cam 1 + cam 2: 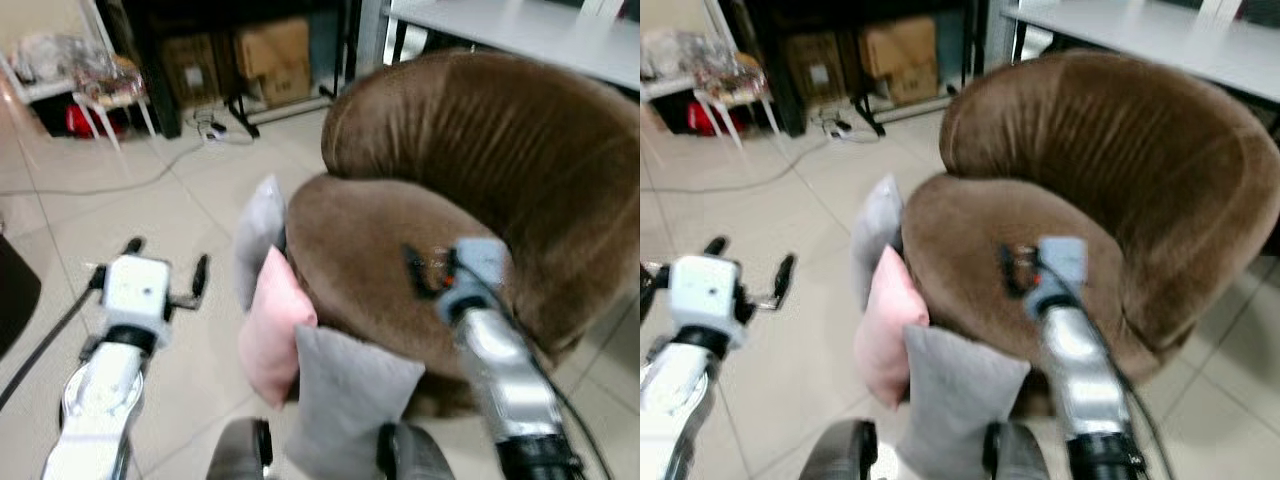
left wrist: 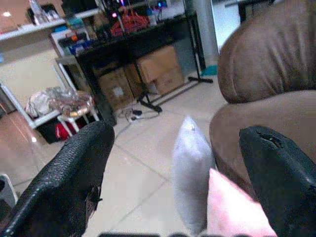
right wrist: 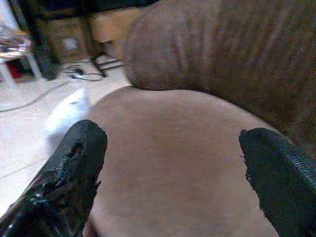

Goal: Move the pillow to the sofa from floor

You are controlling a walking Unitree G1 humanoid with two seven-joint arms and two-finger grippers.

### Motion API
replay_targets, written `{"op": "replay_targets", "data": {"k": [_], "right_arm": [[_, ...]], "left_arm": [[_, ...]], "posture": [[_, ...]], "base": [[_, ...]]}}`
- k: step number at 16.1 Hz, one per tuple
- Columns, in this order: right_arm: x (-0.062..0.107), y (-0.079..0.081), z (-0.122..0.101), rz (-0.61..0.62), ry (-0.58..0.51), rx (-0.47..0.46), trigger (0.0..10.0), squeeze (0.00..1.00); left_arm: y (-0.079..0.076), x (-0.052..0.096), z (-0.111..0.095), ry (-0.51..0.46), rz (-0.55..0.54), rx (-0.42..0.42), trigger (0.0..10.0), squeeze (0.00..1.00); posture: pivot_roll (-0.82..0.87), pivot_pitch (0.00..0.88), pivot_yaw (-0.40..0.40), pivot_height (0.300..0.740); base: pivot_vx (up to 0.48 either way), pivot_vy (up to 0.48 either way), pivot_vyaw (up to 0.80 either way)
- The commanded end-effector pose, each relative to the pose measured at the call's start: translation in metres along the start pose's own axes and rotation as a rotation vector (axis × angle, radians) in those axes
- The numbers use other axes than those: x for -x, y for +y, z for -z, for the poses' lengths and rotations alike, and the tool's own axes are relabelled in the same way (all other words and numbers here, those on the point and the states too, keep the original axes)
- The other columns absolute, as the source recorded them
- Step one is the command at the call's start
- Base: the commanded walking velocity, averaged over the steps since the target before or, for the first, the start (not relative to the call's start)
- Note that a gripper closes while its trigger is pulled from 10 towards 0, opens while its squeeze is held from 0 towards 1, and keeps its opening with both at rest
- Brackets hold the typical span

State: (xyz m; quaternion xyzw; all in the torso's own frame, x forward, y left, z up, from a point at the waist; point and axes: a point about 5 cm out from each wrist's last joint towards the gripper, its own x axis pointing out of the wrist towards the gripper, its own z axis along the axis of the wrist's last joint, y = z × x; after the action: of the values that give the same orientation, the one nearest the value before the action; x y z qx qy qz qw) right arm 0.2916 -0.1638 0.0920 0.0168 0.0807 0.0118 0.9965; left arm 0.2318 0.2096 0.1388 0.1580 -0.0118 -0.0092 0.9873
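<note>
Brown velvet sofa (image 1: 470, 190), a round-backed single seat, is standing on the pale tiled floor (image 1: 120, 215) and taking up the right half of the head views. Three pillows are leaning against its front edge, all resting on the floor and none on the seat: a light grey pillow (image 1: 258, 240) standing upright at the far end, a pink pillow (image 1: 272, 328) pressing against it in the middle, and a darker grey pillow (image 1: 345, 405) nearest the camera, overlapping the pink one.

Left gripper (image 1: 165, 268) is hovering over bare tiles just beside the pillows, touching none of them; its two black fingers (image 2: 69, 182) are spreading wide apart, and the light grey and pink pillows are showing between them in the left wrist view.

Right gripper (image 1: 425, 272) is hanging above the sofa's seat cushion. Its fingers (image 3: 64, 182) are gaping wide with nothing between them but brown fabric.

Background items: cardboard boxes (image 1: 270, 55) are sitting under a dark table (image 2: 138, 39); a white cable (image 1: 130, 180) is trailing across the tiles toward a power strip (image 1: 225, 132); a small white stand (image 1: 95, 85) with clutter on it is standing at the far left; a pale tabletop (image 1: 530, 30) is running behind the sofa.
</note>
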Motion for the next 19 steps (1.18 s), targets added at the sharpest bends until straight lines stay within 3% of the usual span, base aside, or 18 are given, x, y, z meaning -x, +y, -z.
{"op": "replay_targets", "data": {"k": [1, 4, 13, 19], "right_arm": [[-0.001, 0.010, -0.004, -0.031, -0.020, -0.016, 10.0, 0.00], [-0.001, 0.011, -0.001, -0.043, -0.012, -0.027, 10.0, 0.00], [-0.009, 0.013, 0.001, -0.106, 0.009, -0.006, 10.0, 0.00], [-0.007, 0.017, 0.005, -0.166, 0.037, 0.050, 10.0, 0.00]], "left_arm": [[0.004, 0.001, 0.003, 0.014, -0.004, -0.014, 10.0, 0.00], [0.002, 0.001, 0.004, 0.016, -0.002, -0.018, 10.0, 0.00], [0.002, 0.009, 0.007, 0.026, -0.013, -0.055, 10.0, 0.00], [-0.007, 0.011, 0.013, 0.042, 0.056, -0.071, 10.0, 0.00]], "posture": [[0.01, 0.000, 0.005, 0.620], [0.02, 0.000, -0.001, 0.620], [0.03, 0.000, -0.031, 0.560], [0.00, 0.000, -0.027, 0.495]], "base": [[0.259, 0.000, 0.00], [0.000, 0.000, 0.00], [0.000, 0.000, 0.00], [0.000, 0.000, 0.00]]}}
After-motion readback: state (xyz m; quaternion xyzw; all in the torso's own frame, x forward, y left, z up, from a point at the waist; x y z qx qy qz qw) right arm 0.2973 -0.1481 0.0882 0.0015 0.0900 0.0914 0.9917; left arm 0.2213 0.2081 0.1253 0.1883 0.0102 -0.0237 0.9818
